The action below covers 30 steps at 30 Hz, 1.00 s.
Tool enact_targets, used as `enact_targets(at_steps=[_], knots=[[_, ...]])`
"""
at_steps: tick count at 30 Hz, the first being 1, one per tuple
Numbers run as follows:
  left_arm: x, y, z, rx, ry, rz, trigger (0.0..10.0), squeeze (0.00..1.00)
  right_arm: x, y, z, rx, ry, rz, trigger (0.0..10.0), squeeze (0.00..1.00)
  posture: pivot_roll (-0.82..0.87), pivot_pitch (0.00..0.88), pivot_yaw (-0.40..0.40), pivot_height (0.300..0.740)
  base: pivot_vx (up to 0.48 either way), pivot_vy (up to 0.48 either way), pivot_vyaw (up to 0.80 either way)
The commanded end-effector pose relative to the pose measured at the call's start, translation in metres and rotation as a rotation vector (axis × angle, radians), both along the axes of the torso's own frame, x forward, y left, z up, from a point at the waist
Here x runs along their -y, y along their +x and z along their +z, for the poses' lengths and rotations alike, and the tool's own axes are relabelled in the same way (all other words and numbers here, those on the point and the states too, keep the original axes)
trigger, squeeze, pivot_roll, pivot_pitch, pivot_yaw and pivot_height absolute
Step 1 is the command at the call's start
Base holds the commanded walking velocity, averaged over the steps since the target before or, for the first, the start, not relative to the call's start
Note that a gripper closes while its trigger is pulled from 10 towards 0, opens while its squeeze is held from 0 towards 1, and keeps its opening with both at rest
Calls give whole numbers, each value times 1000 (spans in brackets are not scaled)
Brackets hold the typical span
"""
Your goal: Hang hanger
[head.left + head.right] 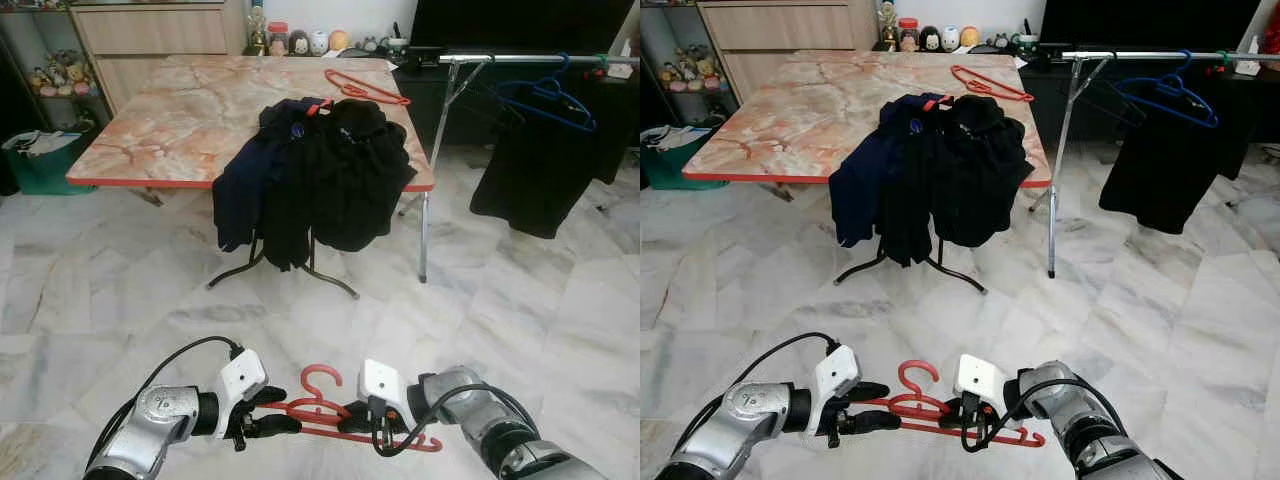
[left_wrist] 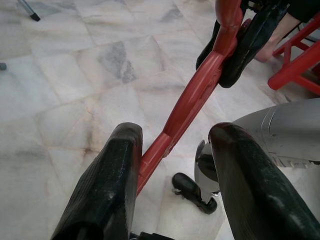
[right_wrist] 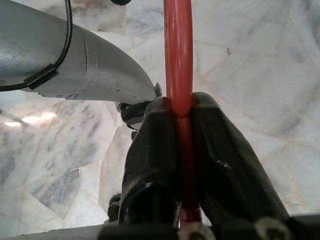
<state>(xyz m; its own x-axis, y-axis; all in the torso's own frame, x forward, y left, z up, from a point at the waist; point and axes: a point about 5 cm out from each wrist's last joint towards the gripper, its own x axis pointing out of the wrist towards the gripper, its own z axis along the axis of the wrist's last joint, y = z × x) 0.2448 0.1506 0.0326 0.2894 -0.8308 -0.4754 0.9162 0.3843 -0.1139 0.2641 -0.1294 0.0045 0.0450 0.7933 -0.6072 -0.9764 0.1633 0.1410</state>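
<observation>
Right gripper (image 3: 181, 112): fingers pressed together on the red hanger (image 1: 320, 410), pinching its bar; the wrist view shows the bar running straight between both pads.
Left gripper (image 2: 172, 150): fingers spread, one on each side of the same bar, not closed on it; the bar appears to rest against one finger, though contact is uncertain.
Red hanger: held low in front of the robot, over the marble floor (image 1: 120, 300), hook uppermost, well short of the rail.
Landmark, clothes rail (image 1: 520, 60): far right, beyond the table (image 1: 170, 130); a blue hanger (image 1: 548, 100) and a black garment (image 1: 535, 180) already hang from it.
Step in hand: hanger carried, apparently passing between grippers; not yet hung.
Next move: judged to need an approach to the rail, a lift, and the hook set over bare bar beside the blue hanger.
Other items: dark clothes (image 1: 315, 180) draped over the table's near edge; a second red hanger (image 1: 365, 90) on the tabletop nearer the rail.
Not determinable: the rail's right end is cut off; which gripper is meant to keep the hanger.
</observation>
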Motion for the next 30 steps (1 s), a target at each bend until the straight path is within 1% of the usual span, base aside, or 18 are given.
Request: enact_targets(at_steps=[1, 8, 16, 17, 18, 19, 20, 22, 30], knots=[[2, 1, -1, 6, 7, -12, 10000, 0, -4, 6, 8, 6, 44, -2, 10000, 0, 45, 0, -62, 716, 0, 0, 0], [3, 4, -3, 14, 9, 6, 10000, 0, -5, 6, 9, -11, 64, 7, 10000, 0, 45, 0, -63, 716, 0, 0, 0], [4, 3, -4, -1, -3, -1, 10000, 0, -4, 7, 9, -1, 60, 5, 10000, 0, 44, 0, -65, 716, 0, 0, 0], [4, 3, -4, 0, -1, -2, 7725, 0, -4, 7, 9, -1, 57, 4, 10000, 0, 44, 0, -65, 716, 0, 0, 0], [4, 3, -4, -1, -1, -3, 6706, 0, -4, 7, 9, 0, 55, 5, 10000, 0, 44, 0, -65, 716, 0, 0, 0], [5, 4, -4, -1, -3, -5, 588, 0, -5, 7, 9, 1, 54, 6, 10000, 0, 44, 0, -65, 716, 0, 0, 0], [5, 4, -3, 0, -5, -6, 118, 0, -5, 7, 9, 0, 55, 6, 10000, 0, 41, 0, -65, 716, 0, 0, 0], [6, 4, -3, -4, -13, -11, 0, 0, -5, 7, 9, 0, 56, 6, 10000, 0, 41, 0, -65, 716, 0, 0, 0], [7, 2, -4, -36, -27, -28, 0, 0, -6, 9, 10, 10, 62, -6, 10000, 0, 40, 0, -67, 716, 0, 0, 0]])
